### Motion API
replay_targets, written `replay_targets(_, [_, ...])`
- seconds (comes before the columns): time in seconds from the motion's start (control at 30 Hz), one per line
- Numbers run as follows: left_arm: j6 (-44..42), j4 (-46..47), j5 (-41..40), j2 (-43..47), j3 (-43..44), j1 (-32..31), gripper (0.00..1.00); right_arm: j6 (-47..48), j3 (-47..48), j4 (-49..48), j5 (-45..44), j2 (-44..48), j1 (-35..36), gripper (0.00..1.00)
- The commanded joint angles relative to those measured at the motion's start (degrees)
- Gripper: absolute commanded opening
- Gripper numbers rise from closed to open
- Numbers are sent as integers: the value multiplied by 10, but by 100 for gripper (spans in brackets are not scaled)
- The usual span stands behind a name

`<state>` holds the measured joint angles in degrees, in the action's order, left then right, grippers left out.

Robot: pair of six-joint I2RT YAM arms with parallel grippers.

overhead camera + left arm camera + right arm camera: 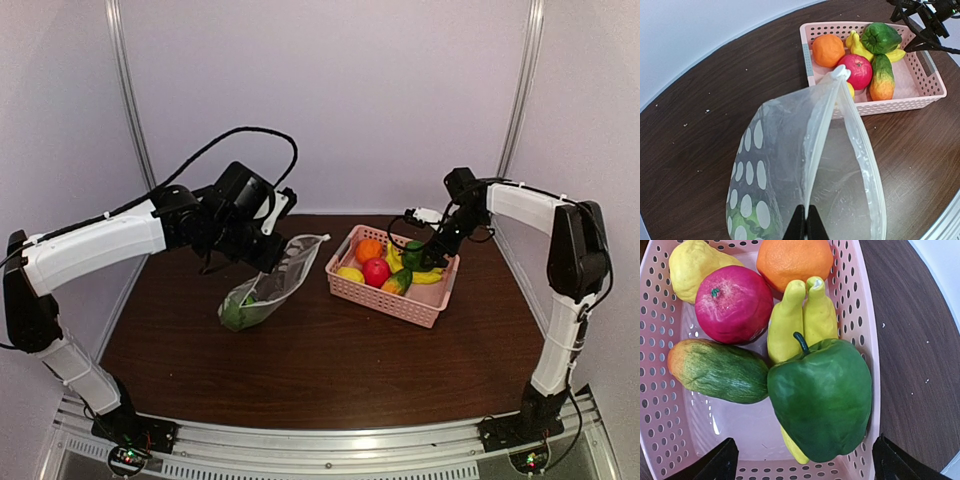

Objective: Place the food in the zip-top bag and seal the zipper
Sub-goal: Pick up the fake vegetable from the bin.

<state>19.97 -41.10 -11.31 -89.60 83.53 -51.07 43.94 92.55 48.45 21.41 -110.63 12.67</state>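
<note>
Robot lab booth: white panel walls (pixel 330 100) enclose the table (pixel 320 370).

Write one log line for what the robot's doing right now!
left pincer: shut on bag | right pincer: open above pepper in basket | zipper: unsealed

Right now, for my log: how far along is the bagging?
Done: one green toy vegetable lies in the clear polka-dot plastic bag. In hand: left gripper pinches its open mouth; right gripper is open above the green plastic pepper. Left: everything in the pink lattice basket, zipper unsealed.
</note>
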Motion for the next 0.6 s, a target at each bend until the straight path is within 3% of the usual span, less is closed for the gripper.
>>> replay_targets(0.0, [8,23,2,1,5,2,0,14,21,-16,-7,-8,1,95])
replay_targets(0.4, [15,22,1,0,15,2,0,18,38,-20,-9,-45,4,94])
replay_targets(0.57, [18,27,-2,0,14,2,0,24,36,-14,-6,-53,5,87])
